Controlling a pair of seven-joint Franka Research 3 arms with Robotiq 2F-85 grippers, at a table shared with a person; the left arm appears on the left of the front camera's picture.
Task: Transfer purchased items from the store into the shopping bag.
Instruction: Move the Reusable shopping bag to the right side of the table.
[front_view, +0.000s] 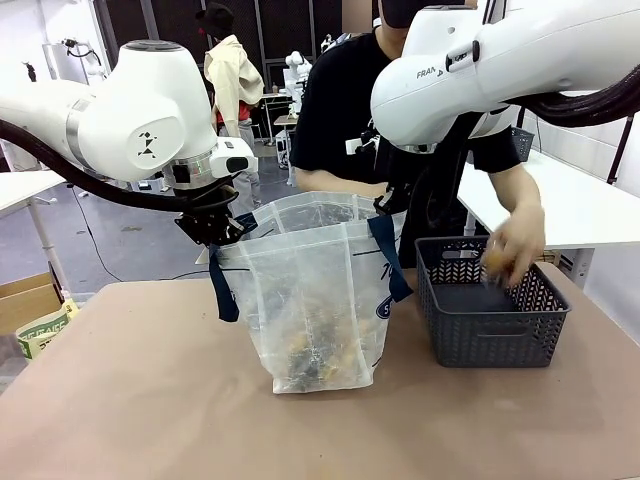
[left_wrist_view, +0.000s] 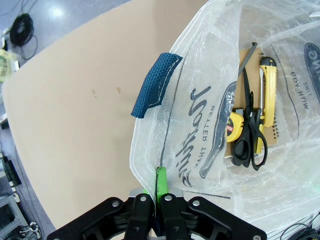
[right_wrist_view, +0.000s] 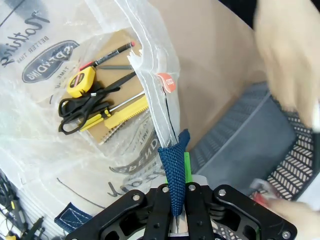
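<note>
– On the near table, what goes down first?
– Bare brown top at 6 o'clock. At mid-table stands the shopping bag: upright, whitish see-through film, navy straps, mouth open upward.

– Contents?
– Purchased items lie flat on the bag's bottom. Black scissors rest across a yellow tape measure and beside a yellow knife, all on a brown spiral notebook. A dark pen with a red tip lies at the notebook's edge.

– Left gripper?
– Left gripper sits at 10 o'clock of the bag's mouth. Its jaws are fully closed, pinching the film rim, with a green pad showing against the plastic. One navy strap hangs loose outside the bag, just past the pinch.

– Right gripper?
– Right gripper sits at 2 o'clock of the mouth. Its jaws are pressed together on the bag's other navy strap, with the film rim running up from the same pinch.

– Farther out?
– A dark grey basket stands at 3 o'clock of the bag, just beside it; I cannot tell whether they touch. A person's hand is over the basket's far side, blurred; I cannot tell what it holds. The person, in a black top, stands at 12 o'clock behind the bag.
</note>
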